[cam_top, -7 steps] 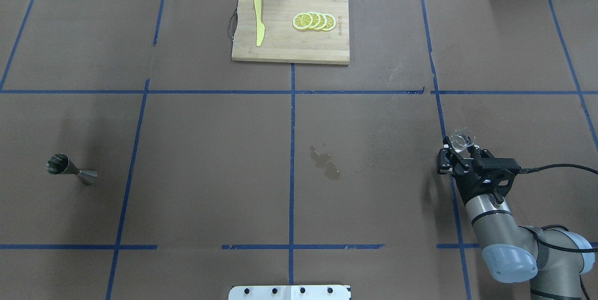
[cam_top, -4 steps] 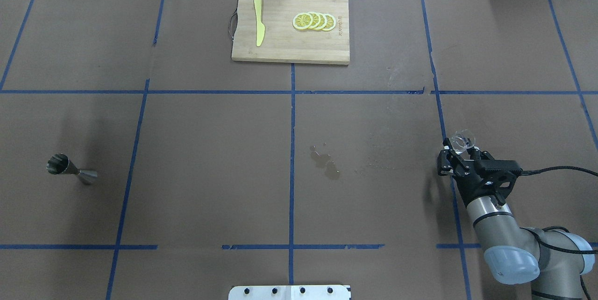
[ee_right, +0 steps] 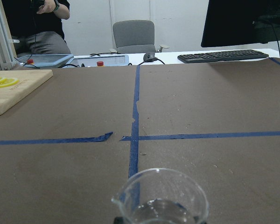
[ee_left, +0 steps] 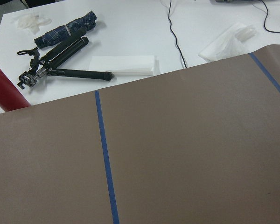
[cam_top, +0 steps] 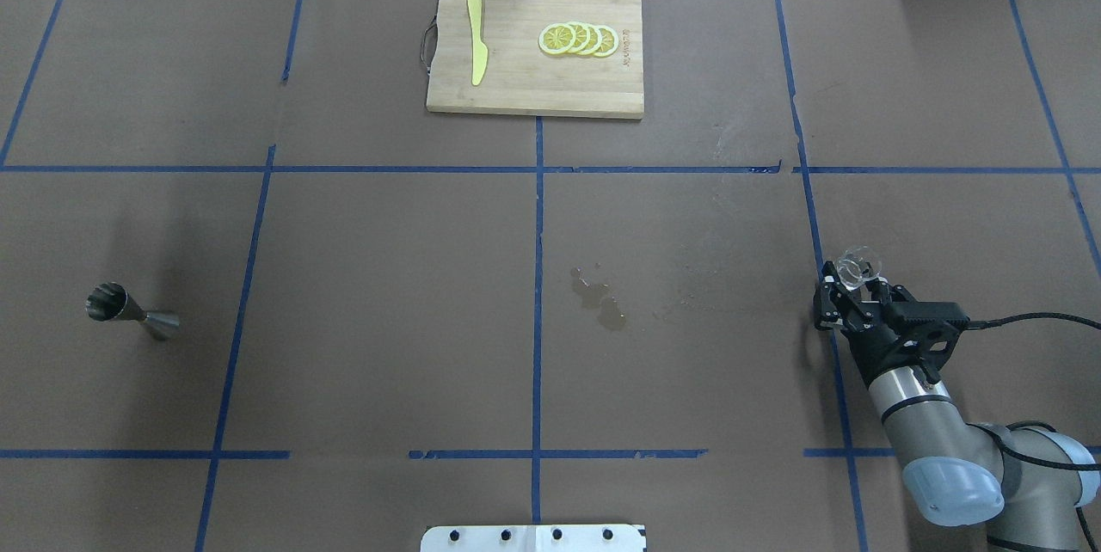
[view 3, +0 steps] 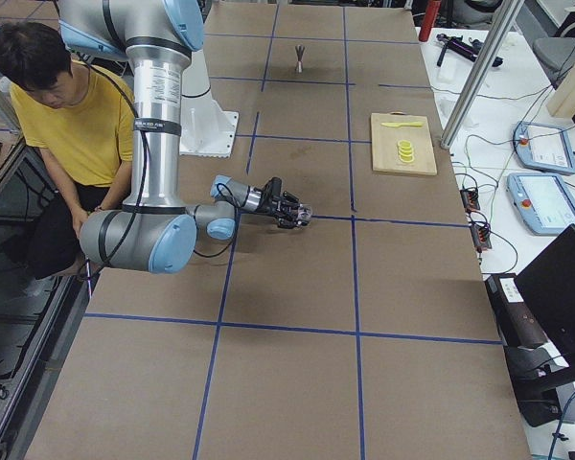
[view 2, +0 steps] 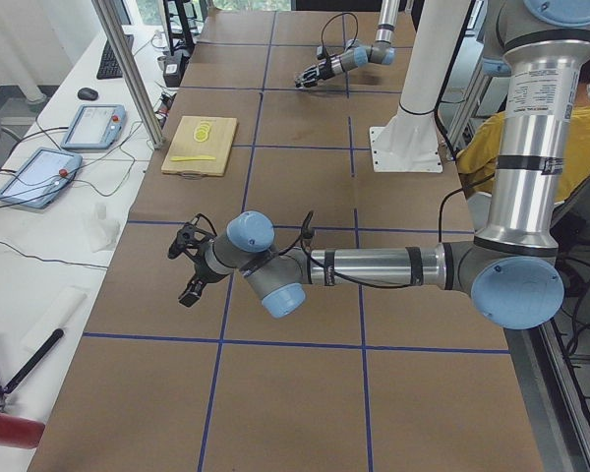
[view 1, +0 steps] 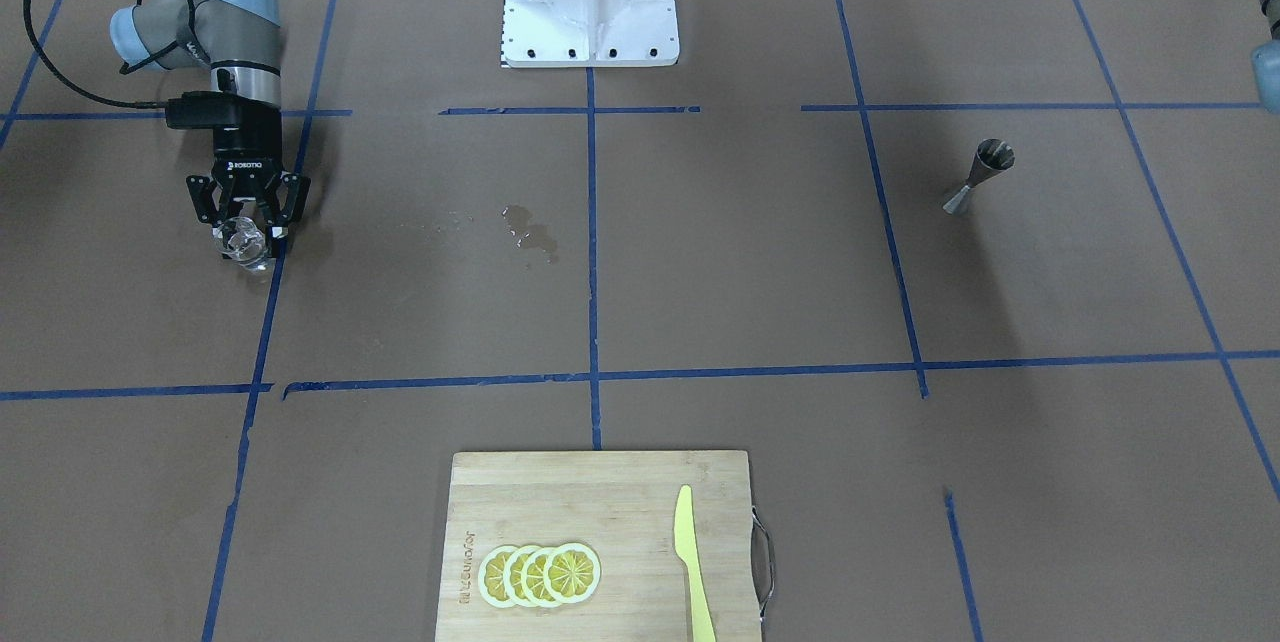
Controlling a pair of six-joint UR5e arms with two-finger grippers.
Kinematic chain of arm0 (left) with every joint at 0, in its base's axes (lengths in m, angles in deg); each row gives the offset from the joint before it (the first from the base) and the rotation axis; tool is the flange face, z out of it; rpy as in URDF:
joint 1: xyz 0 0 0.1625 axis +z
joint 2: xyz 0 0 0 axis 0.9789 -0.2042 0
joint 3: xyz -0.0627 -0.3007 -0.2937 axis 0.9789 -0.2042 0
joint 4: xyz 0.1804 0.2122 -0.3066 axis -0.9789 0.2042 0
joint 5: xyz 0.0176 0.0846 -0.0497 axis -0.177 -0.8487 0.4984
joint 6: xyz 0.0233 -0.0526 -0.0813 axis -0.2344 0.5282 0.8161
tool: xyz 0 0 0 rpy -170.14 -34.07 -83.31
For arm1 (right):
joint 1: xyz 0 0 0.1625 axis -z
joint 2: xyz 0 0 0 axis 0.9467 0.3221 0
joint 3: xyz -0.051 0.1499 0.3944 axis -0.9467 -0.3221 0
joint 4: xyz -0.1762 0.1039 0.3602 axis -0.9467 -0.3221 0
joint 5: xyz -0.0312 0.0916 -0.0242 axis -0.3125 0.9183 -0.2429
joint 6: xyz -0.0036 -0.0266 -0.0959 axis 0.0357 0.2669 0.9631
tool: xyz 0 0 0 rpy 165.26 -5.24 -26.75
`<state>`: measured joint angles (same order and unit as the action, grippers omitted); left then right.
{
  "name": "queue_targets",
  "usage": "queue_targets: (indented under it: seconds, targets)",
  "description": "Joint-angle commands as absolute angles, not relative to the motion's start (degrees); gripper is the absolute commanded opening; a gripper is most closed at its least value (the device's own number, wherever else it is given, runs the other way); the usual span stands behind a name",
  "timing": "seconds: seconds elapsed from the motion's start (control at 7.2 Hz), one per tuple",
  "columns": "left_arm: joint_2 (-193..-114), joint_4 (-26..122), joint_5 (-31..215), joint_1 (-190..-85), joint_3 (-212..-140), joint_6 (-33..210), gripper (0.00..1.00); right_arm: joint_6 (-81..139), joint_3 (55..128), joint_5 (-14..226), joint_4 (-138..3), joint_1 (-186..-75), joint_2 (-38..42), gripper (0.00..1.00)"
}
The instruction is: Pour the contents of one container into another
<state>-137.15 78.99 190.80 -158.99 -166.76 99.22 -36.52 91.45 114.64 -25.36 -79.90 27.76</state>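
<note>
Clear glass cup (cam_top: 857, 261) is seen clamped between the fingers of the right gripper (cam_top: 850, 279), lower right of the overhead view, with a little liquid inside. Metal jigger (cam_top: 129, 312) is stood upright at the far left of that view, well apart, straight across the table. Left gripper (view 2: 183, 270) is judged nearer the jigger; it is wide open.

The left wrist camera looks down on the brown paper table cover (ee_left: 186, 154). One blue tape line (ee_left: 106, 158) runs along it and a second tape line (ee_left: 270, 77) cuts across the right corner. Beyond the paper, a white surface (ee_left: 130, 28) holds a folded plaid umbrella (ee_left: 67, 29), a black tripod (ee_left: 60, 63) (lying on its side), a white folded stack (ee_left: 123, 65), a red cylinder (ee_left: 4, 91), black cables (ee_left: 175, 32) and crumpled clear plastic (ee_left: 228, 39).
</note>
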Motion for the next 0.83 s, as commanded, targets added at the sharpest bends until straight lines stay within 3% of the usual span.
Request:
queue_targets:
  seconds: [0.0,0.14,0.69]
  targets:
    - [-137.1,79.0,190.8,-159.0,-166.8,99.1,1.0,-36.5,91.4,114.6,-25.2,-79.6,27.8,0.61]
    - [-137.1,79.0,190.8,-159.0,-166.7,99.1,1.0,-36.5,91.4,114.6,-25.2,-79.5,27.7,1.0]
    - [-137.1,79.0,190.8,-159.0,-166.9,99.3,1.0,-36.5,91.8,114.7,-25.0,-79.4,27.8,1.0]
